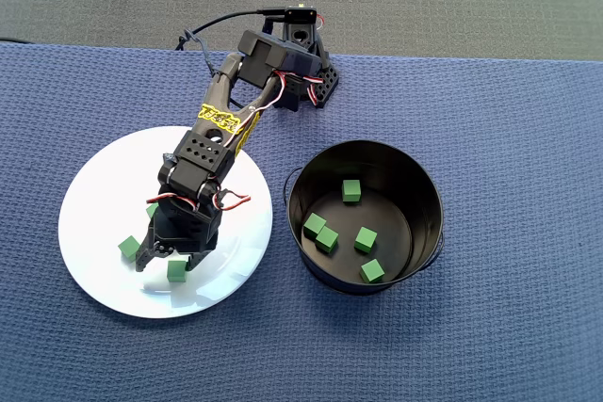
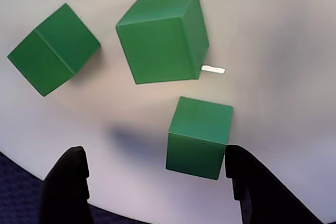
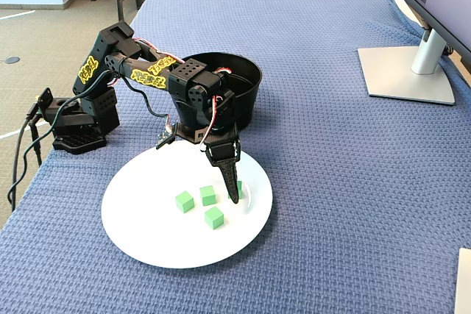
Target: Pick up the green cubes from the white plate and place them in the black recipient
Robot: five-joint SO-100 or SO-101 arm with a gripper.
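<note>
The gripper is hanging low over the white plate, its jaws standing wide apart with one green cube sitting between them, just touching the right-hand fingertip in the wrist view and not yet clamped. Other cubes are lying beside it on the plate, and five are resting inside the black recipient. The cube is looking light, stiff and matte, so pinching two opposite flat faces should be holding it squarely

green cubes in black recipient, white plate
</note>
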